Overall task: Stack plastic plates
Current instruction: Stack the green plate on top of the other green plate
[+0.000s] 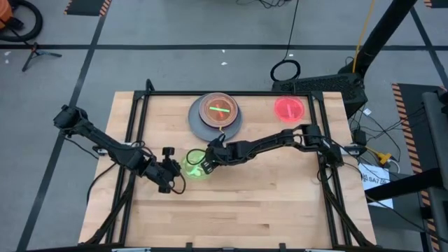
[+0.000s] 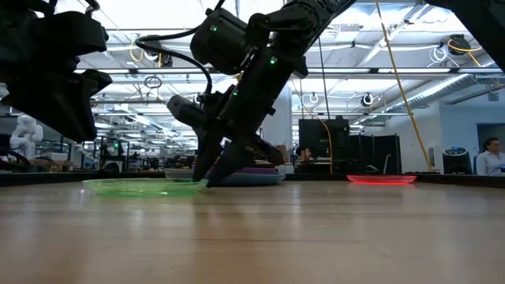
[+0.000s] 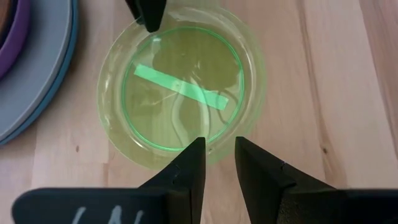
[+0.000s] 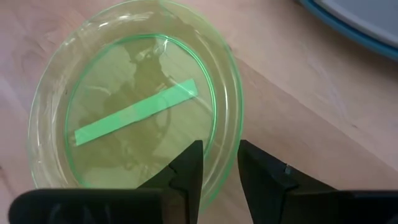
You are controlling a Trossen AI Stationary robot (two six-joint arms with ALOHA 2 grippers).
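A small translucent green plate point(image 1: 194, 166) point(image 3: 180, 87) point(image 4: 137, 106) with a green strip across it lies flat on the wooden table. My right gripper point(image 1: 207, 162) point(image 4: 221, 165) is open a little and points down at the plate's right rim, one finger over the inside and one outside. My left gripper point(image 1: 176, 171) point(image 3: 219, 163) is open a little and hovers above the plate's left rim. The stack of plates point(image 1: 215, 113) sits at the far middle: grey over blue, purple and brown inside, a green strip on top. A pink-red plate point(image 1: 289, 108) lies alone at the far right. My right gripper's fingertips point(image 2: 202, 178) reach down to the green plate's rim point(image 4: 231, 146), coming steeply from above with the rim between them. Whether they touch it, I cannot tell. The plate lies flat on the table.
The stack point(image 2: 252, 175) stands just beyond the green plate, its grey and blue edges point(image 3: 43, 74) near the plate's far side. The pink-red plate point(image 2: 381, 179) lies apart to the right. Bare wood point(image 1: 245, 210) fills the table's near half. A black frame point(image 1: 133, 112) runs along the table's edges.
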